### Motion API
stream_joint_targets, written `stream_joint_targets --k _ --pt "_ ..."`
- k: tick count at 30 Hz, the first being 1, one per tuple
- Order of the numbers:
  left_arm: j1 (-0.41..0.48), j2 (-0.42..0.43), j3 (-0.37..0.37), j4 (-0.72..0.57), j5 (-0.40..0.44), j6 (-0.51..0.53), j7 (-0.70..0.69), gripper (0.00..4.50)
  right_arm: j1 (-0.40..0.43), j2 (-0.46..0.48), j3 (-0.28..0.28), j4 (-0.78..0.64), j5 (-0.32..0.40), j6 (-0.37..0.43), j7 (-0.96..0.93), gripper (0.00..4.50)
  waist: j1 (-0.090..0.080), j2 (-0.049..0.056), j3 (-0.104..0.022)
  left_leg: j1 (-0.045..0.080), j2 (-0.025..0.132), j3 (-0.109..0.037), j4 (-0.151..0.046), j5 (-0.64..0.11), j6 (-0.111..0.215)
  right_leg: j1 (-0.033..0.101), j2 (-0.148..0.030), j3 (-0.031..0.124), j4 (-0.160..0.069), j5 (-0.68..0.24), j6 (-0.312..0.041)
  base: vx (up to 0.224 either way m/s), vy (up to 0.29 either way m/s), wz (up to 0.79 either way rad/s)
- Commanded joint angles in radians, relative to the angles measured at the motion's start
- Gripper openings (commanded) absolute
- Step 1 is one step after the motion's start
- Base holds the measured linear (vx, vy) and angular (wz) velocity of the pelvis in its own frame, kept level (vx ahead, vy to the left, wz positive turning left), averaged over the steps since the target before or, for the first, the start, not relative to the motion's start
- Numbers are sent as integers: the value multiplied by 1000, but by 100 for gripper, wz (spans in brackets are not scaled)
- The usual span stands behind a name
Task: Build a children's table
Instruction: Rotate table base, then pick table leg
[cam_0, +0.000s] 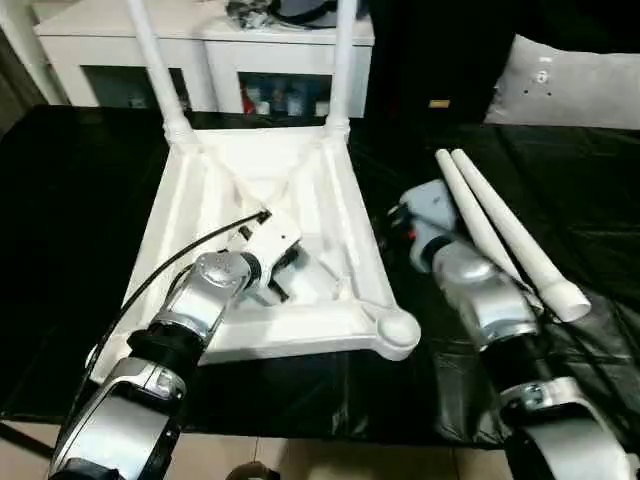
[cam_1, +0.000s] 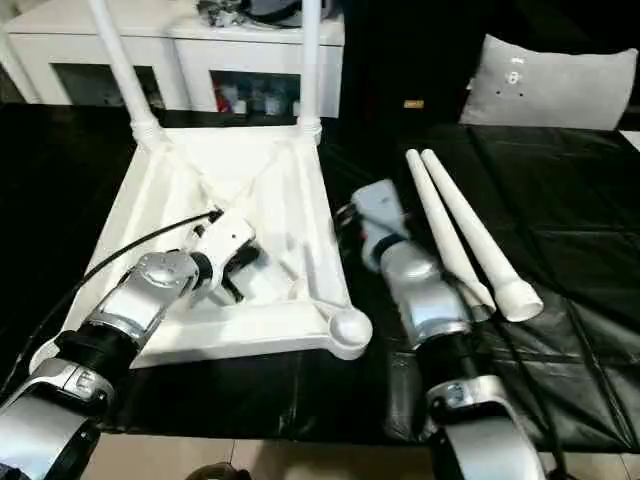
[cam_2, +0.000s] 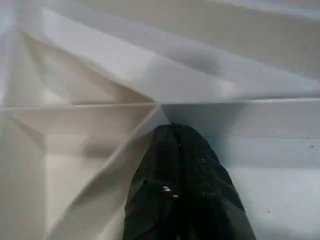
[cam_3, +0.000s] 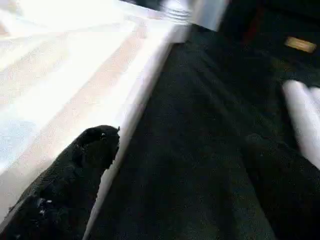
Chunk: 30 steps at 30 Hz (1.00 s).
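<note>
White moulded plastic, the children's table (cam_0: 300, 190) lies upside down on the black tabletop (cam_0: 60, 220), two legs (cam_0: 150, 55) already standing in its far sockets and two loose legs (cam_0: 505, 235) lying to its right. My left tool (cam_2: 175, 165), pinched together on nothing, rests among the ribs; my right tool (cam_3: 95, 145) stands spread just beside the table's right edge. I judge the legs light, stiff and slippery, best gripped mid-shaft.
</note>
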Motion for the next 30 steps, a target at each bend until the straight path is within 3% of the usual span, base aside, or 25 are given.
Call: stream_joint_targets --k 1,2,3,4,5,6,7,9,10,12,18,22,30 --pt "31 -17 59 -90 -73 -72 -41 4 -7 -29 -52 -81 40 186 35 450 2 0 -66 23 73 -27 -71 -85 27 40 -97 46 -64 221 -234 0 0 0" --pt "40 -21 66 -108 -90 -77 -55 4 -6 -34 -57 -95 42 211 36 450 2 -2 -68 24 75 -25 -70 -76 31 39 -97 46 -64 237 -235 0 0 0" --pt "67 -16 69 -164 -114 -53 -80 33 -9 -53 -53 -114 25 271 21 450 4 -2 -70 25 76 -23 -68 -59 37 35 -97 45 -61 259 -239 0 0 0" --pt "67 -16 69 -164 -114 -53 -80 33 -9 -53 -53 -114 25 271 21 450 4 -1 -68 24 75 -24 -68 -48 37 35 -95 43 -59 264 -239 0 0 0" --pt "117 9 60 -269 -137 -33 -122 33 -19 -85 -54 -128 10 354 12 450 3 -3 -70 23 75 -23 -67 -37 43 37 -98 42 -57 264 -238 0 0 0" --pt "117 9 60 -269 -137 -33 -122 33 -19 -85 -54 -128 10 354 12 450 2 -3 -67 20 73 -22 -68 -38 45 34 -97 43 -60 252 -237 0 0 0" --pt "154 31 49 -349 -157 -22 -159 58 -32 -109 -60 -129 11 418 2 450 1 -4 -66 22 72 -19 -67 -44 42 33 -95 43 -62 238 -236 0 0 0" --pt "188 54 37 -429 -178 -2 -206 74 -47 -131 -67 -122 9 468 2 450 -2 -10 -64 22 71 -16 -68 -56 31 31 -93 45 -65 187 -230 0 0 0" --pt "211 69 31 -482 -191 13 -239 77 -56 -143 -73 -123 7 503 6 450 -1 -10 -65 20 71 -18 -67 -48 28 35 -95 45 -62 186 -229 0 0 0" --pt "249 97 15 -579 -215 57 -290 102 -80 -168 -82 -97 7 549 13 450 -1 -12 -69 19 69 -12 -60 -4 32 28 -88 46 -56 225 -226 0 0 0" --pt "275 121 -17 -686 -234 127 -330 158 -132 -204 -97 24 24 555 29 450 -3 -14 -58 22 70 -5 -67 -83 -1 21 -87 47 -68 96 -230 0 0 0" --pt "276 118 -23 -706 -223 155 -322 189 -164 -211 -95 104 21 550 43 450 -6 -16 -61 20 68 1 -64 -66 -7 22 -83 47 -65 117 -225 0 0 0" --pt "280 129 -29 -741 -223 200 -323 245 -199 -233 -117 176 21 565 25 450 -2 -20 -64 17 65 4 -57 -22 20 24 -82 46 -60 170 -227 0 0 0"
